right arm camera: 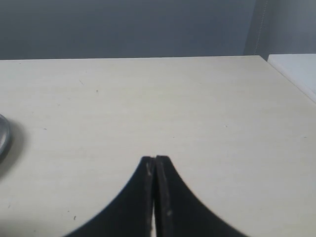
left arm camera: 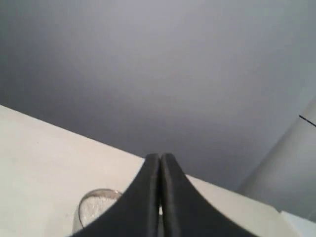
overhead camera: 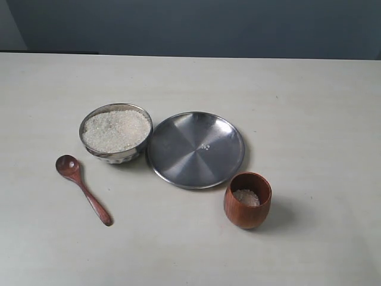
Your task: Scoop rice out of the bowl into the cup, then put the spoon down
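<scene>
The spoon (overhead camera: 83,189) lay on the worktop (overhead camera: 178,244) at seven o'clock from the bowl (overhead camera: 116,157), head toward eleven, handle toward five, likely nearer the left pincer (left arm camera: 160,157), pressed together and empty like the right pincer (right arm camera: 155,159).

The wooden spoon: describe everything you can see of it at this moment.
The slim reddish-brown wooden spoon has an oval head and a long thin handle. It lies flat on the pale table, hollow side up. The head is nearest the small shiny steel bowl but apart from it, and the handle slants away toward the near edge. The hollow looks empty. Only the table touches it.
</scene>
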Available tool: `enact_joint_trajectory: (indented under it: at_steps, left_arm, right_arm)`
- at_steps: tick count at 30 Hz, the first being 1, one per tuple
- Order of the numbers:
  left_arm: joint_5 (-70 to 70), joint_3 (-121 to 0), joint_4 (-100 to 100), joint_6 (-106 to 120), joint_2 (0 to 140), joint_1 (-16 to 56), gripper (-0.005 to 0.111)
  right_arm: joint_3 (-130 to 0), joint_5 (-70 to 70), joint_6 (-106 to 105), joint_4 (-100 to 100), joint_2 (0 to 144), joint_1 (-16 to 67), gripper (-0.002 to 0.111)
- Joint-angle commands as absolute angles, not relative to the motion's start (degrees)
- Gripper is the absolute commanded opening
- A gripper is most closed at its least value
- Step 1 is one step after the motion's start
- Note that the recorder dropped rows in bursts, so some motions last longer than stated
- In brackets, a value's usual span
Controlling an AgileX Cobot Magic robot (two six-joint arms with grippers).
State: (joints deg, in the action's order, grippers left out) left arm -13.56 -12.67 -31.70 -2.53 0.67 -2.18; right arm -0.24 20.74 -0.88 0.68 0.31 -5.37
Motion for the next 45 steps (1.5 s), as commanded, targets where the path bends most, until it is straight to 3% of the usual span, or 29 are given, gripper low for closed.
enact_joint_trajectory:
  at_steps: [1, 12, 21, 28, 45]
  left_arm:
    - [-24.25, -19.79, -32.28, -2.41, 7.64, -2.31, 0.000]
    - [-41.63, -34.19, -31.92, 5.98, 40.18, -2.31, 0.000]
    - [-49.16, -36.04, -33.86, 9.64, 62.44, -2.31, 0.000]
    - [-49.45, -36.04, -43.83, 7.43, 68.98, -2.16, 0.000]
    - [-32.19, -28.98, -48.33, 8.42, 76.54, -2.16, 0.000]
  right_arm:
    - [0.00, 20.56, -1.27, 0.71, 0.00, -5.70, 0.000]
    - [0.00, 20.56, -1.27, 0.71, 0.00, -5.70, 0.000]
    - [0.00, 20.56, -1.27, 0.71, 0.00, -5.70, 0.000]
    - [0.00, 20.56, -1.27, 0.71, 0.00, -5.70, 0.000]
    - [0.00, 20.56, -1.27, 0.71, 0.00, -5.70, 0.000]
